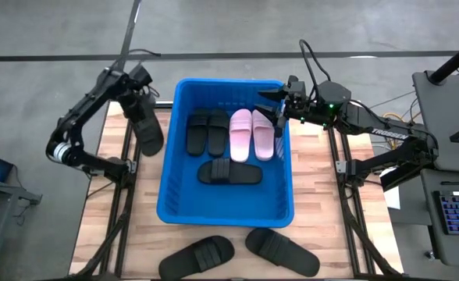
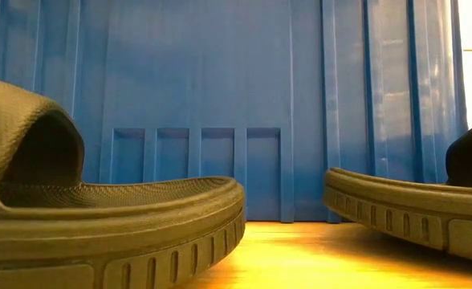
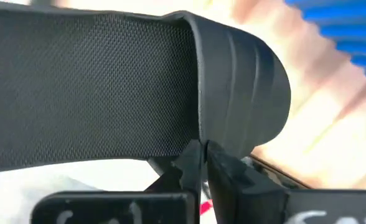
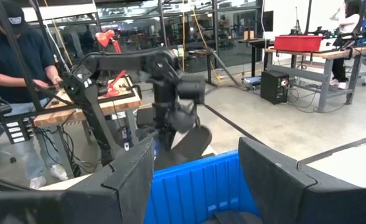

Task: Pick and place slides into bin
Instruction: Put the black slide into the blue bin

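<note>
The blue bin [image 1: 167, 195] stands mid-table and holds three black slides [image 1: 206, 133] and two pink slides [image 1: 251, 133] on its floor. My left gripper [image 1: 140, 100] is shut on another black slide [image 1: 148, 131] just outside the bin's left wall. This slide also shows in the left wrist view [image 3: 108, 93] and the right wrist view [image 4: 186, 146]. My right gripper [image 1: 270, 109] is open and empty above the bin's far right corner, and its spread fingers show in its wrist view [image 4: 195, 180]. Two more black slides [image 1: 198, 256] [image 1: 282, 250] lie sole-down on the table in front of the bin. My left gripper pinches the edge of the slide's ribbed strap [image 3: 201, 134] between its two fingers. The fingers come from above. The slide hangs tilted below the gripper, clear of the table, beside the bin's left wall.
The two front slides fill the low view [image 2: 99, 217] [image 2: 413, 209] with the bin's wall [image 2: 260, 96] behind them. Bare wooden table shows left and right of the bin [image 1: 112, 211]. A person [image 4: 12, 81] stands beyond the table's left side.
</note>
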`<state>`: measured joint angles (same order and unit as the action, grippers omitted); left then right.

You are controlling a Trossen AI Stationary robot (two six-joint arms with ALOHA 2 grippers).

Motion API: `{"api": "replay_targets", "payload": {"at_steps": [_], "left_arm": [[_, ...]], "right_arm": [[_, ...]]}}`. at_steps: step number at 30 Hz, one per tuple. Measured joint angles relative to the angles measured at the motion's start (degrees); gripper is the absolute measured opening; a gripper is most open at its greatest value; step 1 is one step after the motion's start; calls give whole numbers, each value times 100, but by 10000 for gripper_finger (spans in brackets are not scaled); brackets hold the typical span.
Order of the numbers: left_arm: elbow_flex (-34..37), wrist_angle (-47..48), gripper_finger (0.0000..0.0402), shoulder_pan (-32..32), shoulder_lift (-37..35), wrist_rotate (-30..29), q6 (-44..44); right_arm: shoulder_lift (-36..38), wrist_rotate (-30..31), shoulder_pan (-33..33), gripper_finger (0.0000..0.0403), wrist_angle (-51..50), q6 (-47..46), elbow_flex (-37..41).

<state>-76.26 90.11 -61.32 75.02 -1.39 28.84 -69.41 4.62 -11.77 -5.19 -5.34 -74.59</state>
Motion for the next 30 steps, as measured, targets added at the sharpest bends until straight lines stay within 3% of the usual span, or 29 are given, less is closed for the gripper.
{"api": "replay_targets", "payload": {"at_steps": [8, 13, 21, 30], "left_arm": [[-822, -1, 0, 1, -188, -8, -352], [-1315, -57, 1, 27, -239, -389, -465], [-2109, -264, 1, 26, -290, -494, -503], [-2259, -203, 0, 28, -285, -448, -577]], "right_arm": [[0, 0, 0, 224, -7, -20, 0], [0, 0, 0, 224, -11, -19, 0], [0, 0, 0, 224, -11, -17, 0], [0, 0, 0, 224, -11, -17, 0]]}}
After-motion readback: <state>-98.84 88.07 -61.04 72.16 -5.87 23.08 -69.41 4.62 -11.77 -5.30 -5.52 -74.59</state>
